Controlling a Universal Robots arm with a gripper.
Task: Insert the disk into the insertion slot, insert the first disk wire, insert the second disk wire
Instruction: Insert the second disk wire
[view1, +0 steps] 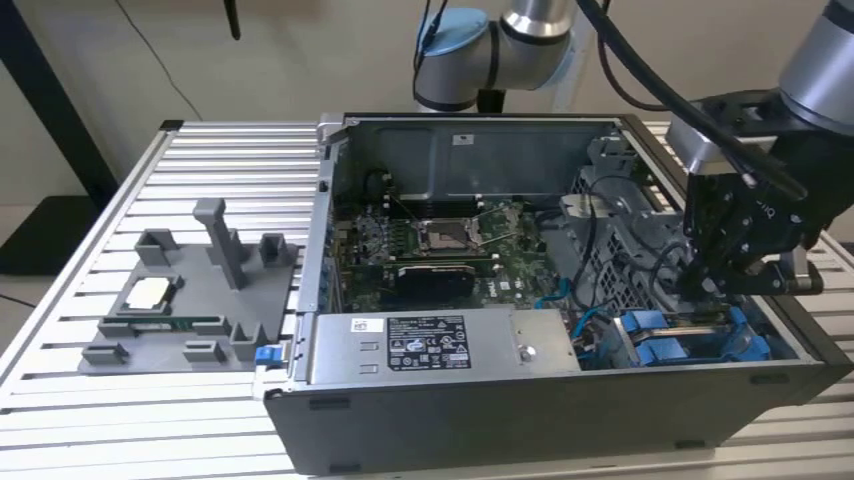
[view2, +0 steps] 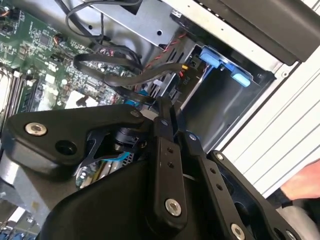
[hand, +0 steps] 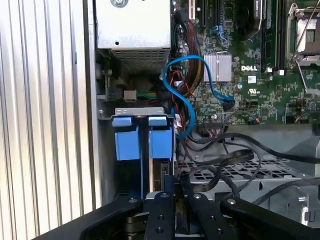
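The hand (view1: 695, 292), fingers drawn together, hangs just above the disk (hand: 161, 142), slotted into the bay (hand: 137, 111) at the computer case's (view1: 534, 405) near corner on the exterior view's right. Loose wires (hand: 220, 163) crowd beside it; snagging one could skew a connector.

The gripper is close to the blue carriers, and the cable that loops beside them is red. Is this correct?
No, the looping cable is blue, not red; the first wrist view shows it. The gripper is indeed close to the blue carriers.
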